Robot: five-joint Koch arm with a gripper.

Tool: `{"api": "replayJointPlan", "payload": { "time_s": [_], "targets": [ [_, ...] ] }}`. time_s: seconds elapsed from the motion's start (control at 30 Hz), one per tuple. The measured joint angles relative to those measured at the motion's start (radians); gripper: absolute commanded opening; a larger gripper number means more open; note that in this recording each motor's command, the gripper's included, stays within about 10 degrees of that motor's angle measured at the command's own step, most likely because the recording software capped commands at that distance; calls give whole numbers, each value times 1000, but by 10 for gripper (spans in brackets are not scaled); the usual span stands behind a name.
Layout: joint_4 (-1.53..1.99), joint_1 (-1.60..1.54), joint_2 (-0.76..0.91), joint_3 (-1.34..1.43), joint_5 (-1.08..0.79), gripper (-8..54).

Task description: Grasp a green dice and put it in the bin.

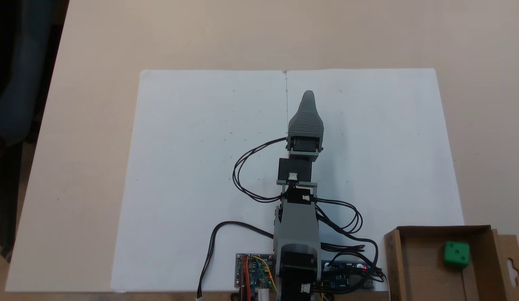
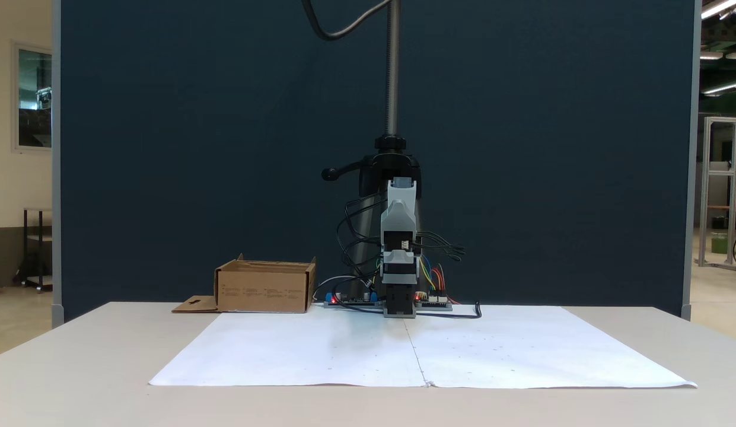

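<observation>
Beige tabletop (image 1: 75,125) carries two white paper sheets (image 1: 209,167) laid edge to edge, their seam running just beside the gripper's tip in the fixed view from above. One grey arm (image 1: 296,225) stretches along that seam, and its one gripper (image 1: 308,95) points away from the base. From above, the jaws lie one over the other, and from the front the arm is seen end-on, so I cannot tell how far they are parted; nothing shows in their hold. One cardboard bin (image 1: 393,259) stands well behind the jaws, off to the side near the arm's base, flap (image 1: 512,267) folded outward. One green dice (image 1: 456,253) lies inside that bin, well apart from the jaws.
</observation>
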Motion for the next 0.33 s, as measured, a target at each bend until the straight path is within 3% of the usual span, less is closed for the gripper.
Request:
{"api": "replayJointPlan", "payload": {
  "time_s": [0.33],
  "targets": [
    [0, -14, 0, 0, 0, 448]
  ]
}}
